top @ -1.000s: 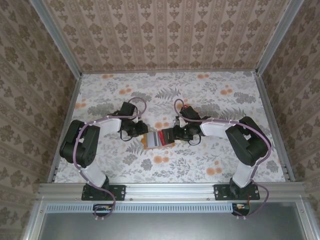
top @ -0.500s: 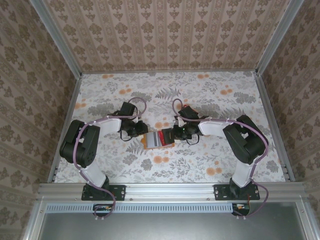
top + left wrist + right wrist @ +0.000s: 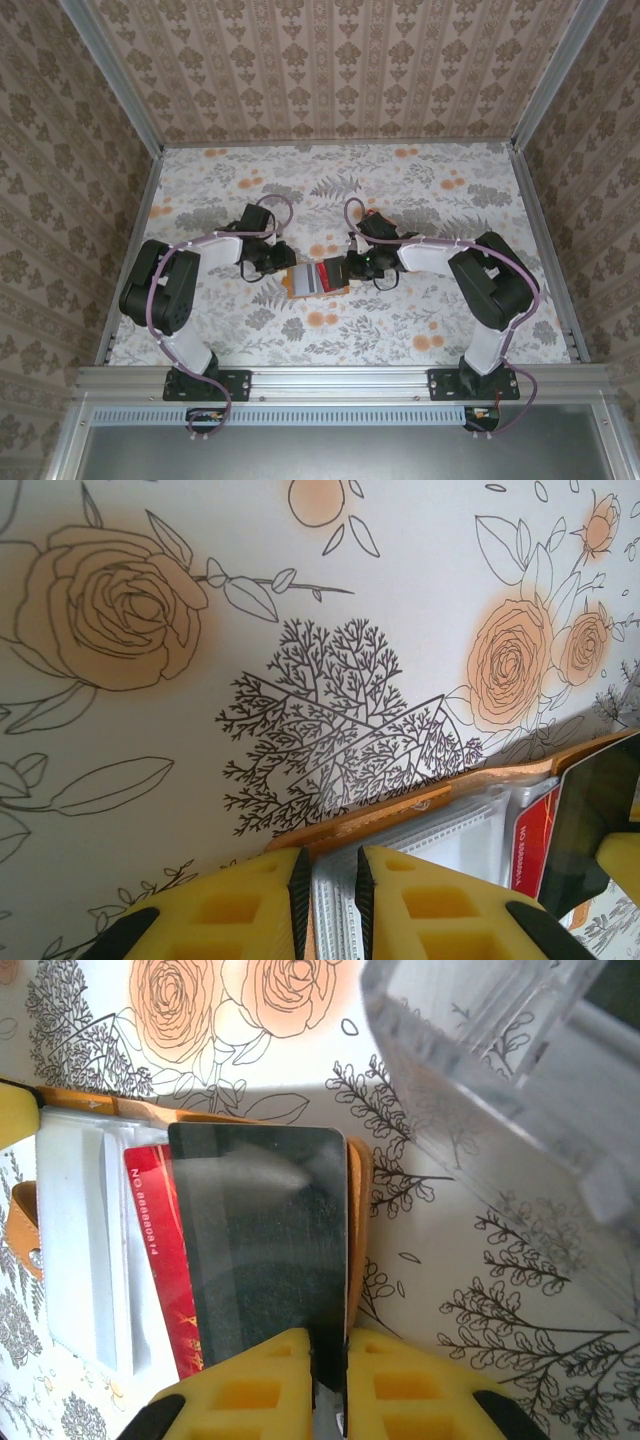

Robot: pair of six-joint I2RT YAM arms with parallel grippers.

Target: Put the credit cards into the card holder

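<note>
The orange card holder [image 3: 300,281] lies open on the flowered table between the two arms, its grey inside up. My left gripper [image 3: 333,900] is shut on the holder's grey inner sleeves [image 3: 460,840] at the left end, beside the orange edge [image 3: 400,810]. My right gripper [image 3: 328,1360] is shut on a black card [image 3: 265,1250], which lies flat over the holder's right half [image 3: 358,1190]. Under the black card a red card [image 3: 160,1250] sticks out to its left. In the top view the red card [image 3: 333,272] sits just left of the right gripper [image 3: 350,268].
A clear plastic stand [image 3: 490,1070] rises close beyond the holder in the right wrist view. Patterned walls and metal rails [image 3: 130,250] enclose the table. Open tabletop [image 3: 330,340] lies in front of the holder.
My right gripper has shifted slightly left and closed on the black card. The left gripper and the holder have stayed put.
</note>
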